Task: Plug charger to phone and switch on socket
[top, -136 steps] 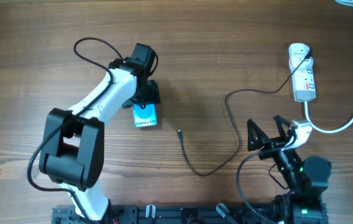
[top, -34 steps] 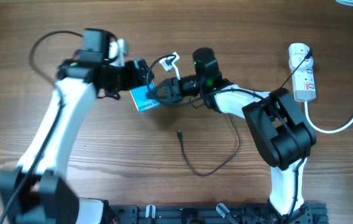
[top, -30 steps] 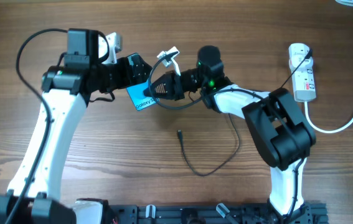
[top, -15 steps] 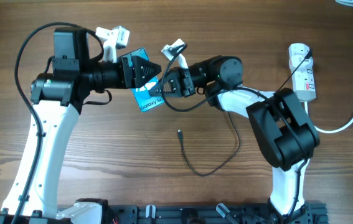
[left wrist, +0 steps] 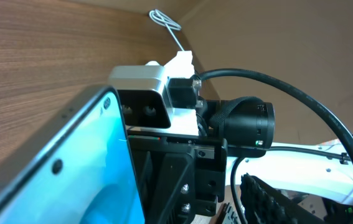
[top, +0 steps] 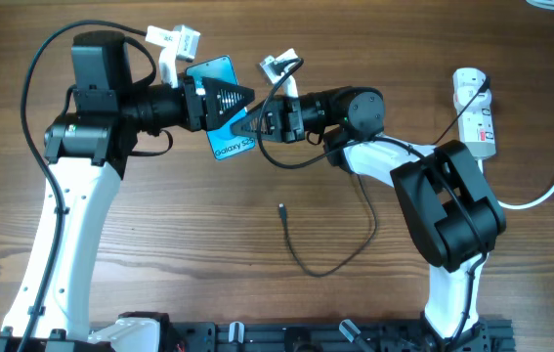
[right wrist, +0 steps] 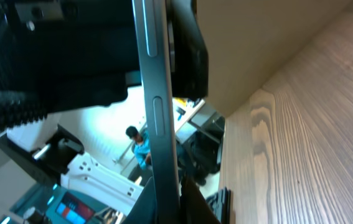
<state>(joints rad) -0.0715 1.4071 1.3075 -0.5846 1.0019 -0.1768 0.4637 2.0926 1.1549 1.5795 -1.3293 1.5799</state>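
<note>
Phone (top: pixel 226 142) off the table, pinched by my right gripper; left gripper open, tips at phone's edge; charger plug (top: pixel 282 209) well apart

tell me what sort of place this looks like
Probably a robotics lab: two robot arms at a wooden table handling a phone near a power strip, a person among equipment behind.
</note>
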